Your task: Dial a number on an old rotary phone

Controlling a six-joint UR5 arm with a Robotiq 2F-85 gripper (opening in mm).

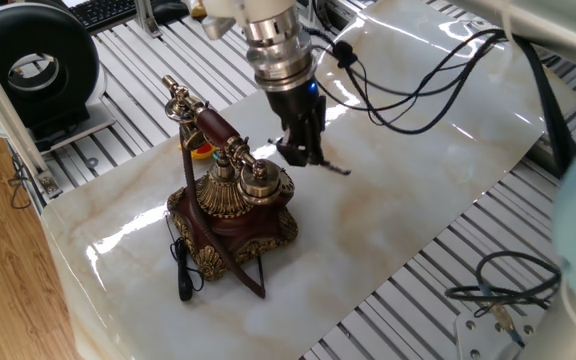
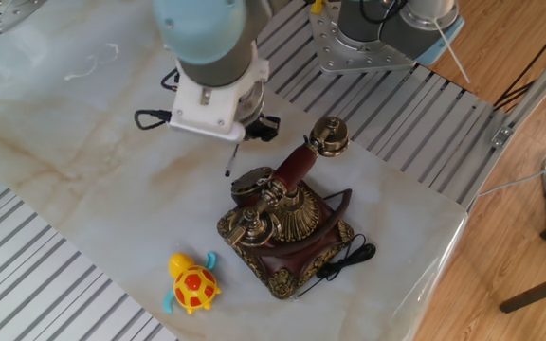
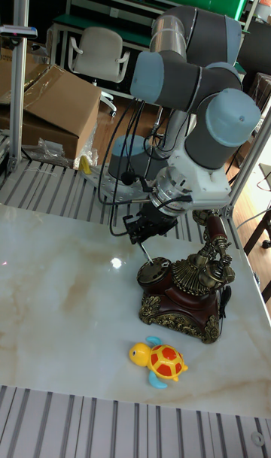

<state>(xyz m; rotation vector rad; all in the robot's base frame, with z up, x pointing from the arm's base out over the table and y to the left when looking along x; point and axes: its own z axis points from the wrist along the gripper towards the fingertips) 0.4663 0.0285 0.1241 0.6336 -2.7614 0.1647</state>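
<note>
The old rotary phone point(image 1: 230, 210) stands near the left end of the marble table, dark red-brown with brass filigree. Its reddish handset point(image 1: 211, 128) rests on the tall cradle. My gripper point(image 1: 303, 154) hangs just right of and above the phone, shut on a slim black-and-silver pen point(image 1: 330, 166) whose tip points down and away. In the other fixed view the pen point(image 2: 231, 160) hovers just left of the phone's dial point(image 2: 247, 186), clear of it. The tall view shows the gripper point(image 3: 141, 234) above the phone point(image 3: 183, 294), pen tip point(image 3: 149, 258) near the dial's edge.
A yellow and orange toy turtle point(image 2: 191, 284) lies on the marble in front of the phone. The phone's black cord point(image 1: 182, 270) trails toward the table edge. Arm cables point(image 1: 418, 90) hang over the table's right part. A black ring-shaped device point(image 1: 36, 62) sits off the table.
</note>
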